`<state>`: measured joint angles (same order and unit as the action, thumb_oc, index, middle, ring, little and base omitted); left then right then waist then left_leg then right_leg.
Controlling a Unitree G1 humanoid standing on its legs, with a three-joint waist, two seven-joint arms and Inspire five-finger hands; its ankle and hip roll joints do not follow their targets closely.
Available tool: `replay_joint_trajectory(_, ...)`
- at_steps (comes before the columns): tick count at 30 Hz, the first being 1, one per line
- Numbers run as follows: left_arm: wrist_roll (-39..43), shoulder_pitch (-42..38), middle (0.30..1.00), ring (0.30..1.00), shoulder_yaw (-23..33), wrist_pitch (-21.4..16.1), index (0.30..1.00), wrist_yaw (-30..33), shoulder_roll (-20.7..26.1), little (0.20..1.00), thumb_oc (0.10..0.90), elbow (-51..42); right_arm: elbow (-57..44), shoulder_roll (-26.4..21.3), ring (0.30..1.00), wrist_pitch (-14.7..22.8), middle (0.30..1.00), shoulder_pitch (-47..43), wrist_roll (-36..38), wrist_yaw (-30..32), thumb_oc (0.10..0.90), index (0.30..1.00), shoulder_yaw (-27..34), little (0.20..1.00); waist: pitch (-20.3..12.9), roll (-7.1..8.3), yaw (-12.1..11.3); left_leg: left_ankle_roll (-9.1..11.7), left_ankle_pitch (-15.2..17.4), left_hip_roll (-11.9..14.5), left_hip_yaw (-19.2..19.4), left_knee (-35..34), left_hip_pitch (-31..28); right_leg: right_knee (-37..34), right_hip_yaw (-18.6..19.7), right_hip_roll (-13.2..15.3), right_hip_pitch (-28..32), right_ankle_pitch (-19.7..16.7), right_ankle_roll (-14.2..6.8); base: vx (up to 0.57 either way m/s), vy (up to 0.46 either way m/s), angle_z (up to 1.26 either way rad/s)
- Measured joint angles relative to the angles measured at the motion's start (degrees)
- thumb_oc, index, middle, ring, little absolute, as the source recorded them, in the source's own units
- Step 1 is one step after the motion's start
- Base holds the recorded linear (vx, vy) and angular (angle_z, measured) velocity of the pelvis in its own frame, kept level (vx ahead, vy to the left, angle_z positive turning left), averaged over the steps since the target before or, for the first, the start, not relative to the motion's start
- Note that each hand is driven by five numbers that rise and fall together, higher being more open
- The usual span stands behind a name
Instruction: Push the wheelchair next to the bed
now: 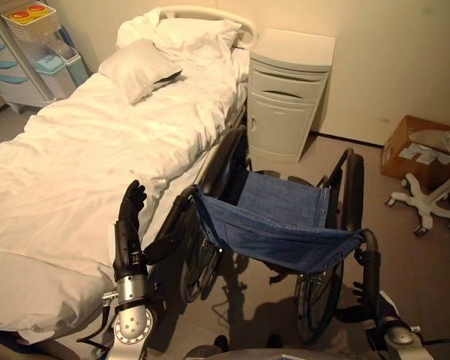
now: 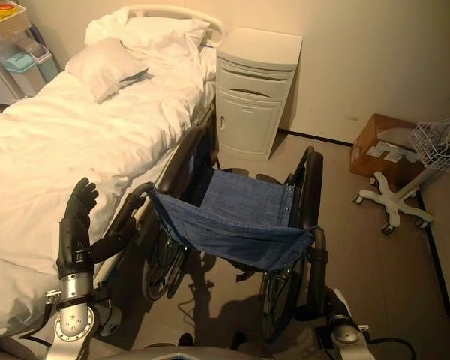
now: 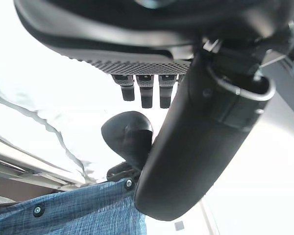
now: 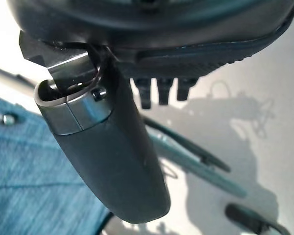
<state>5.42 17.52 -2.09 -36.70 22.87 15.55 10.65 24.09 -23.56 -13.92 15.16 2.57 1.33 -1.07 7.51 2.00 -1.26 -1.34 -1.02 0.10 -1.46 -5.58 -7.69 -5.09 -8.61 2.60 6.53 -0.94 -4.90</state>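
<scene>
A wheelchair (image 1: 274, 221) with a blue cloth seat and back stands close along the right side of the white bed (image 1: 67, 172), facing the wall. My left hand (image 1: 127, 225) is raised beside its left push handle (image 1: 169, 229), fingers straight, thumb (image 3: 196, 147) lying against the handle's dark grip (image 3: 130, 139). My right hand (image 1: 375, 304) sits low against the right push handle (image 1: 369, 255); the right wrist view shows its fingers (image 4: 159, 93) held out straight past the thumb (image 4: 122, 161), with nothing gripped.
A cream bedside cabinet (image 1: 289, 97) stands at the wall just ahead of the wheelchair. A cardboard box (image 1: 416, 146) and a white wheeled stand base (image 1: 427, 202) sit on the floor at right. A drawer cart (image 1: 22, 60) stands beyond the bed.
</scene>
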Motion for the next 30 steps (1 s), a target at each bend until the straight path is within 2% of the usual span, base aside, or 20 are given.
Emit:
replay_joint_trajectory(3,7.11,0.09,0.900,0.900,-0.01,-0.03,0.900,-4.35,-2.21,0.900,0.800,0.94,0.43,0.13,0.900,0.40,0.900,-0.02,0.00,0.00,0.800,0.900,-0.23,0.900,-0.01,-0.08,-0.20,0.00,0.00,-0.04,-0.18,0.00,0.10,0.00,-0.11,0.02,0.00,0.02,0.03,-0.02,-0.018,0.04)
replay_joint_trajectory(6,8.20,0.38,0.900,0.900,0.00,1.36,0.900,-7.05,-1.41,0.900,0.800,2.11,0.43,0.05,0.900,0.47,0.900,-0.05,0.00,0.00,0.800,0.900,-0.17,0.900,0.02,-0.09,-0.46,0.02,-0.01,-0.02,-0.32,0.00,0.16,0.00,-0.21,0.00,0.00,0.05,0.08,-0.02,-0.012,0.04)
replay_joint_trajectory(10,8.41,1.81,0.900,0.900,0.16,9.82,0.900,-9.32,1.43,0.900,0.800,12.72,0.43,0.03,0.900,1.08,0.900,-0.19,0.02,-0.01,0.800,0.900,-0.17,0.900,0.81,0.01,-0.38,0.01,0.00,-0.11,-0.59,0.00,0.34,0.00,-1.20,0.19,-0.02,0.10,0.06,0.00,0.001,0.02)
replay_joint_trajectory(14,7.41,6.26,0.900,0.900,-1.60,13.42,0.900,-11.80,4.51,0.900,0.800,15.44,0.54,0.03,0.900,1.11,0.900,-0.12,0.03,-0.02,0.800,0.900,0.07,0.900,3.47,2.10,-0.92,0.00,-0.03,-0.30,-1.24,0.39,0.74,0.02,-1.33,0.34,-0.08,-0.02,0.27,0.00,0.010,0.09)
replay_joint_trajectory(16,5.69,7.52,0.900,0.900,-2.89,14.66,0.900,-12.32,5.65,0.900,0.800,16.15,0.55,0.01,0.900,1.13,0.900,-0.31,0.03,-0.02,0.800,0.900,0.25,0.900,3.75,2.27,-1.37,-0.02,-0.02,-0.55,-1.36,0.39,0.84,0.01,-1.33,0.56,-0.09,0.10,0.12,0.00,0.018,0.09)
replay_joint_trajectory(21,2.05,6.68,0.900,0.900,-3.89,14.73,0.900,-11.77,6.48,0.900,0.800,17.12,0.58,0.01,0.900,1.54,0.900,-2.75,0.05,-0.04,0.800,0.900,0.23,0.900,4.26,0.82,-1.36,-0.02,-0.02,-0.92,-1.34,0.39,0.81,0.01,-1.36,0.93,0.04,0.18,-0.10,0.00,0.007,0.03)
replay_joint_trajectory(30,1.12,4.89,0.900,0.900,-4.18,14.77,0.900,-10.98,6.18,0.900,0.800,23.29,3.44,-0.21,0.900,1.86,0.900,-4.22,0.18,-0.04,0.800,0.900,0.08,0.900,4.21,0.45,-1.24,-0.03,-0.03,-0.84,-1.30,0.39,0.64,0.01,-1.36,0.84,0.16,0.19,-0.11,0.00,0.000,0.00)
